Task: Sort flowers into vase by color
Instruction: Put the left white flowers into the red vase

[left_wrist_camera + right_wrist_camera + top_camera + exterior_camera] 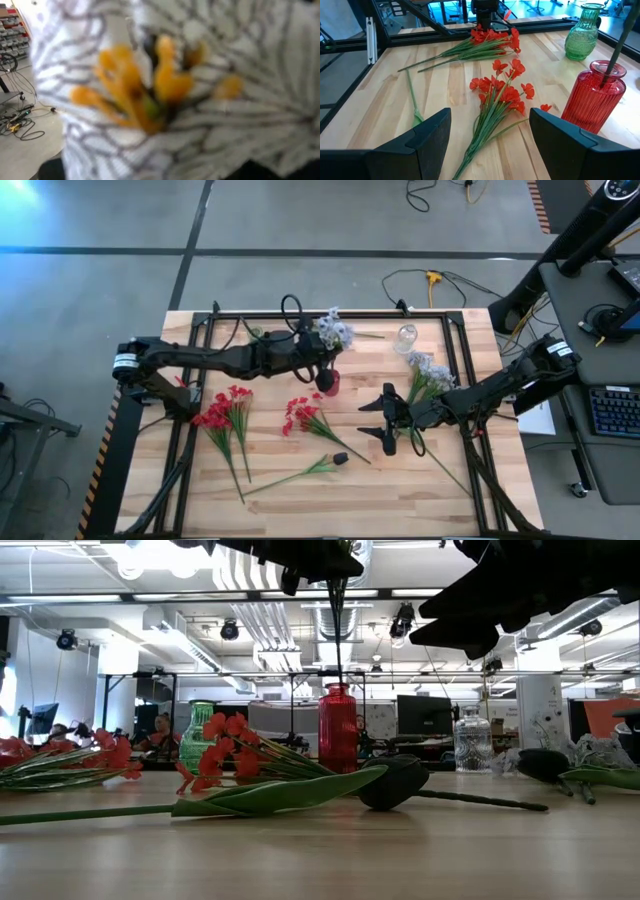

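Pale bloom (165,95) fills the left wrist view: left claw (318,350) clamps its light, floppy stem over the red vase (329,383); right claw (388,419) hovers wide; grip high on stalks.

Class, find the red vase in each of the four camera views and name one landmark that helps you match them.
High view: red vase near table centre, under the left gripper.
Low view: centre, upright, with a stalk going into its mouth.
Left wrist view: not visible; a pale bloom fills it.
Right wrist view: far right.
Shared landmark: green vase, also in the low view.

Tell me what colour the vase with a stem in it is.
Red vase; the right wrist view shows it best.
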Robot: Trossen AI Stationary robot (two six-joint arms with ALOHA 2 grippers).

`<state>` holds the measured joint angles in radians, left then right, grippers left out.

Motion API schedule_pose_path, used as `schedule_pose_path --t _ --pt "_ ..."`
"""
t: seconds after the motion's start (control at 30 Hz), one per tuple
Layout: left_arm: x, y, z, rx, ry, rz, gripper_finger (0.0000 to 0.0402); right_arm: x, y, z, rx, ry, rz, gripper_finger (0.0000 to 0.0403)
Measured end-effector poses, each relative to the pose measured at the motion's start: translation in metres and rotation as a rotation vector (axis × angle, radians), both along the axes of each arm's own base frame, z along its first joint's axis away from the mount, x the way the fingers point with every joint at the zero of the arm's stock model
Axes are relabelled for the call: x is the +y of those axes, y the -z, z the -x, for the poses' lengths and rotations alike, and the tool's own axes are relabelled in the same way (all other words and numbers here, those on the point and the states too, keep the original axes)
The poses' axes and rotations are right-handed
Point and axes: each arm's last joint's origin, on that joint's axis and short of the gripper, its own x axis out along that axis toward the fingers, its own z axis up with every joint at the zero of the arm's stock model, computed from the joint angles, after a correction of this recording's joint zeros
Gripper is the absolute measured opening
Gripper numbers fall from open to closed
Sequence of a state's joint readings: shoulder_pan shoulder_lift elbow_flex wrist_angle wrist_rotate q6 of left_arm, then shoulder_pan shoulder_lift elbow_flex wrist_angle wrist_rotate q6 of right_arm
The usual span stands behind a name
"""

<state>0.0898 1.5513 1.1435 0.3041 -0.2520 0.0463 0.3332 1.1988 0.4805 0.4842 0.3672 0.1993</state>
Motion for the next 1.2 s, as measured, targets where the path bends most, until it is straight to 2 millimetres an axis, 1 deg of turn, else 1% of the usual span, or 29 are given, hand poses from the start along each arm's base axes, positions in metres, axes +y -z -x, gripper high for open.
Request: schedule_pose_path --t 0.17,0.6,0.9,1.2 --pt "0.0 0.006 0.001 0.007 0.0 0.004 0.0002 0.0 0.0 0.0 0.0 0.0 0.0 0.0261" --pt "0.0 0.008 0.0 0.015 0.0 0.005 0.0002 0.0 0.0 0.0 0.001 0.0 0.0 0.0261" --pt "0.0 0.02 0.003 0.003 -0.002 0.02 0.0001 0.0 0.0 0.0 0.001 0.0 0.001 0.0261" --pt "0.0 0.02 0.003 -0.001 -0.002 0.025 0.0001 0.0 0.0 0.0 0.001 0.0 0.001 0.0261"
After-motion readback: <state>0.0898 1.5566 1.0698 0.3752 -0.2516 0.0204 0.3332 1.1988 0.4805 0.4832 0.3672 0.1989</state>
